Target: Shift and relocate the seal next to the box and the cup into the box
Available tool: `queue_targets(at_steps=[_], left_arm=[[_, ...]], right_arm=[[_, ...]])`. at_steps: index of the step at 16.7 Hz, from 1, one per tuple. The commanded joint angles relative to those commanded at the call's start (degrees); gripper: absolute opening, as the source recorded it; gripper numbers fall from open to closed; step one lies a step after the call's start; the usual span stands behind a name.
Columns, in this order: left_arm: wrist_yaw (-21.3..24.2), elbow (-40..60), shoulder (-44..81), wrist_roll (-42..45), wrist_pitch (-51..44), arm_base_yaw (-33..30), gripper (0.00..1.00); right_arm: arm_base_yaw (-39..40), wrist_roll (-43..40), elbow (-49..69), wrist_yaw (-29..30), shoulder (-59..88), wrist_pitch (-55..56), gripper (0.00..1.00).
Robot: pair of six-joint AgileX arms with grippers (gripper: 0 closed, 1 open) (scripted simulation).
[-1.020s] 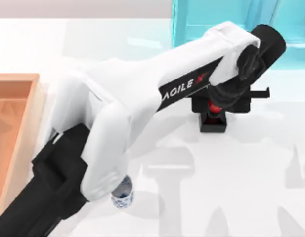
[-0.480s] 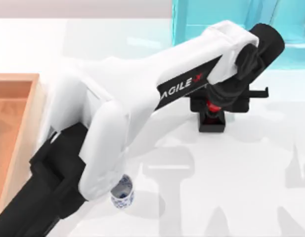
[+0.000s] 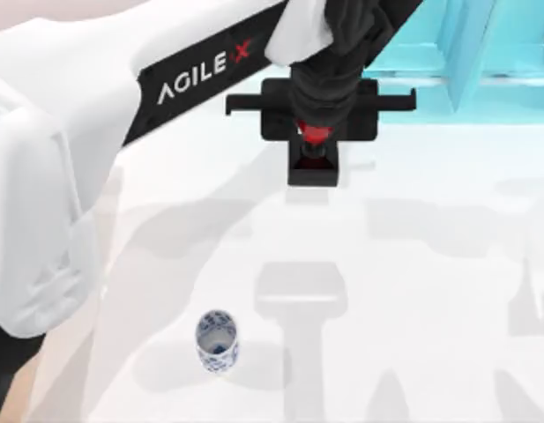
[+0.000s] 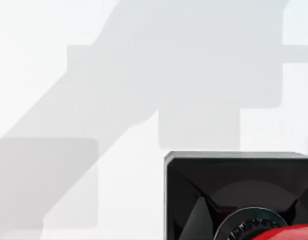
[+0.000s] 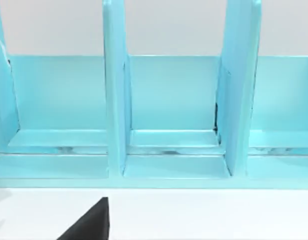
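Note:
My left gripper (image 3: pixel 313 141) is shut on the seal (image 3: pixel 313 166), gripping the red knob from above, with the black square base hanging clear of the table at the back middle. In the left wrist view the seal's black base (image 4: pixel 233 190) and red knob (image 4: pixel 291 232) sit above their own shadow on the white table. The cup (image 3: pixel 217 339), white with blue patterning, stands upright near the front, left of centre and well apart from the gripper. The box is hidden behind my raised left arm.
The light blue shelf structure (image 3: pixel 483 53) stands along the back right, and its open compartments (image 5: pixel 168 110) face the right wrist camera. My left arm's white links (image 3: pixel 42 194) cover the table's left side. White table (image 3: pixel 430 308) lies bare to the right.
My left arm has risen toward the camera and swung left, carrying the seal up off the table and leftward. The cup has not moved.

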Motion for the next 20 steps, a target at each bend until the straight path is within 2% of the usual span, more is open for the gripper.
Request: queue_targets(at_steps=[10, 13, 20], left_arm=[[0.86, -6.55, -6.67, 2.89, 1.00, 2.63, 0.00], [1.99, -15.52, -14.56, 5.83, 3.24, 5.87, 0.00], [5.16, -44.54, -36.92, 14.60, 9.08, 15.42, 0.00]], right_arm=[[0.00, 0.00, 0.00, 0.00, 0.00, 0.00, 1.00], [0.00, 0.00, 0.00, 0.00, 0.00, 0.00, 1.00], [0.00, 0.00, 0.00, 0.00, 0.00, 0.00, 1.00]])
